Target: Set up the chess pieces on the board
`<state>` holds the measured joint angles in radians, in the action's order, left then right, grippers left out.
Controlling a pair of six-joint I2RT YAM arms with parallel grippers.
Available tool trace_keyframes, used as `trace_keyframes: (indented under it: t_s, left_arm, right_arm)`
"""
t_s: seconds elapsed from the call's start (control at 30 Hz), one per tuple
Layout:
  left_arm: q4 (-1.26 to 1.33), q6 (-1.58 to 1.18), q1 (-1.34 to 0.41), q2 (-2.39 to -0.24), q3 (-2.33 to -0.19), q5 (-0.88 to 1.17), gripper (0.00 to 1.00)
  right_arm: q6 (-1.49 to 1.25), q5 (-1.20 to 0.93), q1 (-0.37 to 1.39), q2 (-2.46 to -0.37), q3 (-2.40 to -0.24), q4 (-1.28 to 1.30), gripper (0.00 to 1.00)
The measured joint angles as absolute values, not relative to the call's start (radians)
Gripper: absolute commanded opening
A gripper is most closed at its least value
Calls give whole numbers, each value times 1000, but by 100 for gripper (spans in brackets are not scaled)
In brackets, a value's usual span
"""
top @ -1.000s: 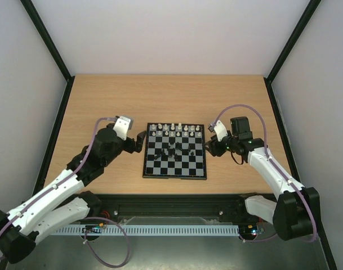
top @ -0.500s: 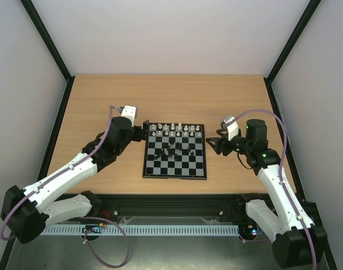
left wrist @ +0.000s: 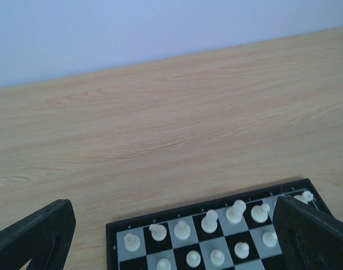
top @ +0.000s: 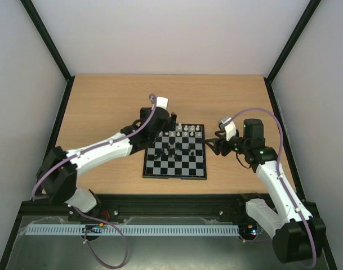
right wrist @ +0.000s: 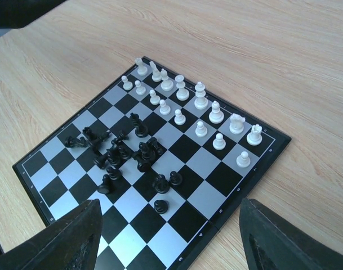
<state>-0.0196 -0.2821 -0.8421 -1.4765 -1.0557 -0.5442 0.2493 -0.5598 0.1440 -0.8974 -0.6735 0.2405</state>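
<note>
Left end effector (top: pixel 160 127): wide open; in the left wrist view its two dark fingers (left wrist: pixel 39 236) sit at the bottom corners with a broad gap between them, holding nothing.
Left end effector, place: over the far left corner of the board (top: pixel 174 176), arm stretched across the counter (top: pixel 103 101) to reach it.
Below the left end effector: the board's far rim (left wrist: pixel 160 216) and the white pieces (left wrist: pixel 209 220), which fall in the gap between the fingers; bare counter (left wrist: pixel 160 112) lies ahead of it.
Right end effector (top: pixel 212 145): also spread wide, fingers (right wrist: pixel 64 242) at the lower corners of its wrist view, nothing gripped.
Right end effector, place: just beside the board's right edge, pointed at it; whether it touches the rim cannot be told.
Ahead of the right end effector: the whole board (right wrist: pixel 208 199) on the counter (right wrist: pixel 272 50).
White pieces (right wrist: pixel 188 109): upright in two rows along one edge of the board, ahead and to the right of the right end effector; in the top view (top: pixel 185 130) they fill the far edge, partly hidden under the left arm.
Black pieces (right wrist: pixel 123 152): bunched in a loose heap on the middle squares, ahead and to the left of the right end effector, several tipped over and touching; in the top view (top: pixel 174 149) the heap sits between the two end effectors.
</note>
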Motion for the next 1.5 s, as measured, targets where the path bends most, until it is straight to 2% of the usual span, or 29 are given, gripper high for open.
trace_keyframes:
  t_s: [0.07,0.13,0.23,0.4,0.53,0.73,0.93,1.17,1.3,1.5]
  left_arm:
    - [-26,-306,-825,-1537,-1109,-535,96]
    - [-41,-331,-806,-1577,-1123,-496,77]
    - [-77,-340,-790,-1627,-1127,-401,60]
    - [-162,-366,-796,-1662,-1148,-259,45]
    - [-226,-393,-801,-1662,-1166,-212,45]
    - [-346,-409,-794,-1565,-1084,-168,44]
    - [-439,-395,-789,-1542,-1051,-96,35]
    - [-483,-310,-788,-1590,-1032,-60,42]
    - [-566,-240,-786,-1667,-1119,-65,43]
    - [-569,-186,-769,-1703,-1193,-54,32]
  right_arm:
    - [252,-560,144,-902,-673,241,68]
    - [257,-559,144,-905,-673,241,68]
    - [264,-556,144,-907,-673,241,68]
    - [273,-549,144,-908,-669,241,68]
    - [281,-545,144,-912,-668,241,68]
    - [289,-541,144,-920,-664,241,68]
    - [295,-540,144,-943,-664,241,68]
    - [303,-536,144,-945,-664,241,68]
    - [305,-532,144,-949,-664,241,68]
    - [308,-525,144,-968,-664,241,68]
